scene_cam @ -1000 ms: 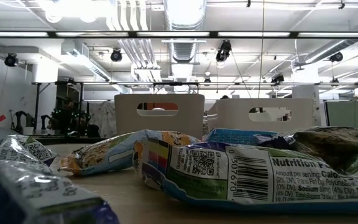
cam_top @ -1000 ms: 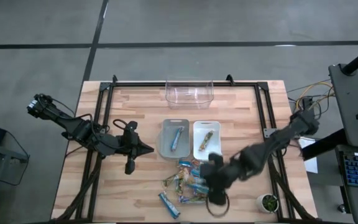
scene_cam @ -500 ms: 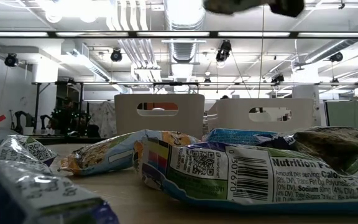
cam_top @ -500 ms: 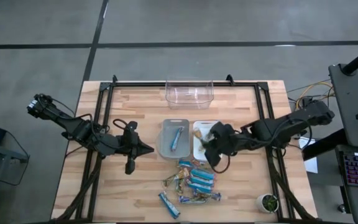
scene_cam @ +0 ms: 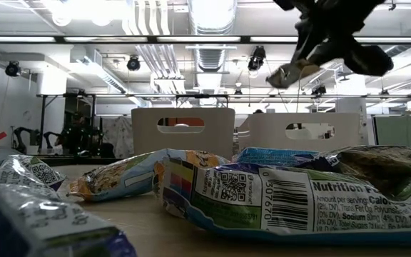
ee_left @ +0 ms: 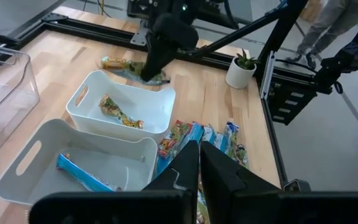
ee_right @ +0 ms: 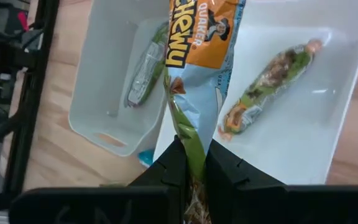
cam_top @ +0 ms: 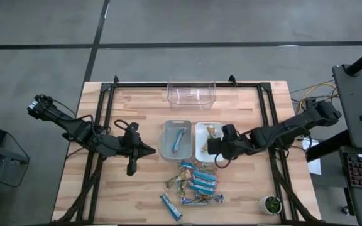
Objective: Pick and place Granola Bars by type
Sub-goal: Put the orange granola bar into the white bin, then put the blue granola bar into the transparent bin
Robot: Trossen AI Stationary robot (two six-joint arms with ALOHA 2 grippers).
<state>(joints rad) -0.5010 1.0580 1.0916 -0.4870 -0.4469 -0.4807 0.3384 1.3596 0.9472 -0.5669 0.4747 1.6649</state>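
The right tool [ee_right: 191, 163] is clamped on a crinkly green-and-orange granola bar [ee_right: 197, 56] marked "Chewy" and "Quaker", hanging above the smooth white bin [cam_top: 201, 145], which holds one tan bar [ee_right: 269, 87]. The grey bin [cam_top: 166, 139] beside it holds a glossy blue bar [cam_top: 178, 138]. More wrapped bars [cam_top: 193, 183] lie heaped on the slatted wooden desk [cam_top: 143, 113]. The left tool [cam_top: 151, 150] rests fully closed and empty, well apart.

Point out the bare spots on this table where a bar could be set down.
Bare wood lies between the clear bin and the grey bin, and along the table's left edge beyond the left gripper. It is crowded below the white bin, where the loose bar pile lies, and the right gripper hangs over the bin itself.
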